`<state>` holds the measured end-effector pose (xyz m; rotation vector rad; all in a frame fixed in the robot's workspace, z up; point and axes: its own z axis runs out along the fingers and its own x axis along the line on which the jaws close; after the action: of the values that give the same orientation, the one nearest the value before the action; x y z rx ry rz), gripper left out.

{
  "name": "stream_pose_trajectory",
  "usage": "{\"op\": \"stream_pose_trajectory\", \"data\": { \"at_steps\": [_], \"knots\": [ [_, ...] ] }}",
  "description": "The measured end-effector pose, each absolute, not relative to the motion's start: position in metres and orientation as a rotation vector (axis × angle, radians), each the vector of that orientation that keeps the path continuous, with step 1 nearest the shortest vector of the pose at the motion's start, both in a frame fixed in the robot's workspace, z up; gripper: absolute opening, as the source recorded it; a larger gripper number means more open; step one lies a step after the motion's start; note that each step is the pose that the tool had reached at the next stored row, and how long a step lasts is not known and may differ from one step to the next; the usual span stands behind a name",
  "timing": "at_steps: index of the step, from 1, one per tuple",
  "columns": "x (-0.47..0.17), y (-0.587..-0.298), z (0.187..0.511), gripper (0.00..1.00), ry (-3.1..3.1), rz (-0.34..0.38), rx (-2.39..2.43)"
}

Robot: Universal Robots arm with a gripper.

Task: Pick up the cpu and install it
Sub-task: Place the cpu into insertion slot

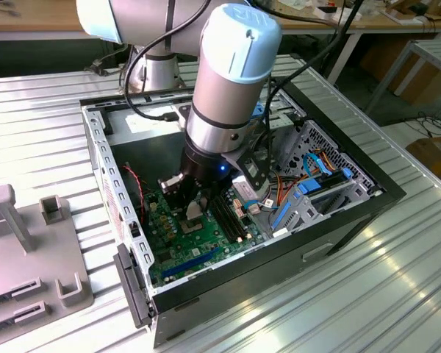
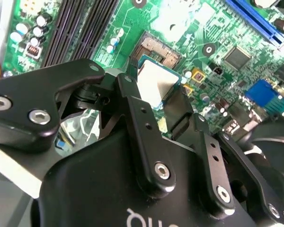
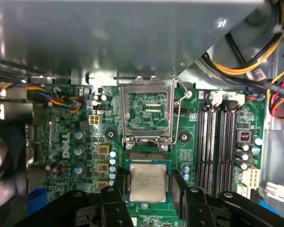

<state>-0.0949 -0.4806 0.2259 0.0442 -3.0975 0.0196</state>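
My gripper point(image 3: 148, 195) is shut on the cpu point(image 3: 147, 180), a small square chip with a silver-grey top, gripped at two opposite edges by the black fingers point(image 3: 119, 191). The chip hangs level just above the green motherboard point(image 3: 71, 142), right beside the square socket point(image 3: 147, 156). The socket's metal frame point(image 3: 146, 111) is tilted up and open. In the second wrist view the cpu point(image 2: 154, 80) sits between the fingers point(image 2: 132, 101), with the bare socket point(image 2: 157, 47) just beyond it. In the exterior view the gripper point(image 1: 191, 208) reaches down inside the open computer case point(image 1: 103, 169).
Long black memory slots point(image 3: 217, 142) run beside the socket. A grey power-supply box point(image 3: 109, 38) and bundled cables point(image 3: 255, 64) hem the board in. A fan point(image 3: 0, 165) sits at one side. A grey fixture point(image 1: 29, 257) stands at the exterior view's left.
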Motion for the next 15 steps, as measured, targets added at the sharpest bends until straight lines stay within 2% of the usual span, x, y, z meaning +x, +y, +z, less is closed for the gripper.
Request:
{"op": "stream_pose_trajectory", "data": {
  "at_steps": [15],
  "knots": [
    [-0.096,-0.483,0.202,0.47,-3.097,0.02,0.02]
  ]
}}
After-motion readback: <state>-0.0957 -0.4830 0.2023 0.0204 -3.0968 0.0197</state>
